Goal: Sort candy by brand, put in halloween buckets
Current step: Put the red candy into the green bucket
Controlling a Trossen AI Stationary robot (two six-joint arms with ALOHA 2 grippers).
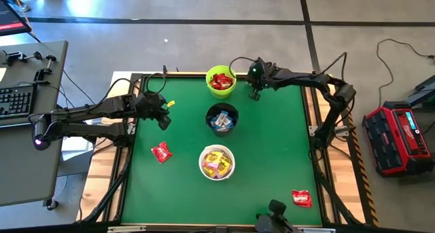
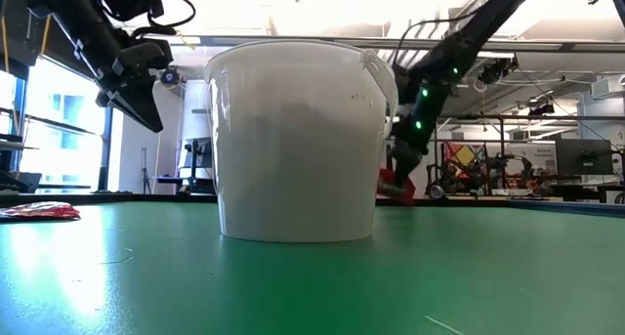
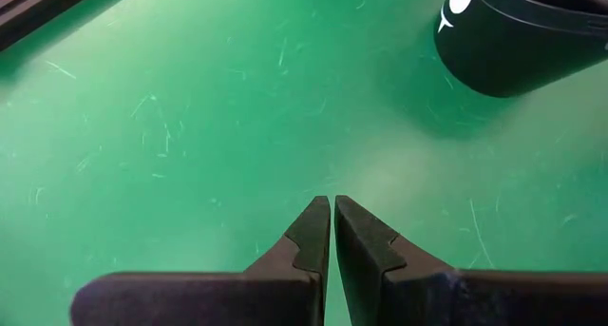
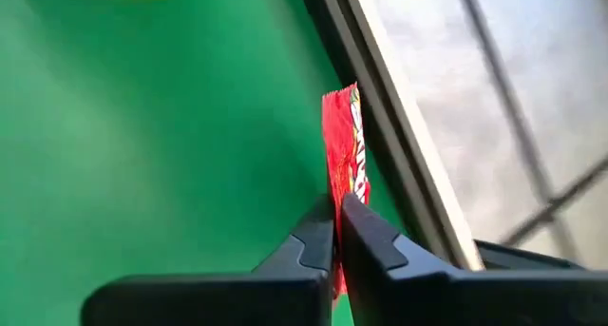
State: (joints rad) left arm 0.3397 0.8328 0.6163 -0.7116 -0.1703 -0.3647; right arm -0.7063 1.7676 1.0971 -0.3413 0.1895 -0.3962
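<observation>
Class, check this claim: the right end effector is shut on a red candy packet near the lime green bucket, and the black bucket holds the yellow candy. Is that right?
One detail is wrong. The black bucket holds blue-and-white candy; the yellow candy is in the white bucket, as the high view shows. The right end effector is indeed shut on a red candy packet near the lime green bucket.

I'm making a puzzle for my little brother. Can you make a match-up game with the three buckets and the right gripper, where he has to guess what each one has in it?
Column one:
1. green bucket
2. black bucket
3. white bucket
4. right gripper

Column two:
A. yellow candy
B. one red candy packet pinched in shut jaws
C. a pile of red candy
D. small blue-and-white candy

Pairs: 1-C, 2-D, 3-A, 4-B
</observation>
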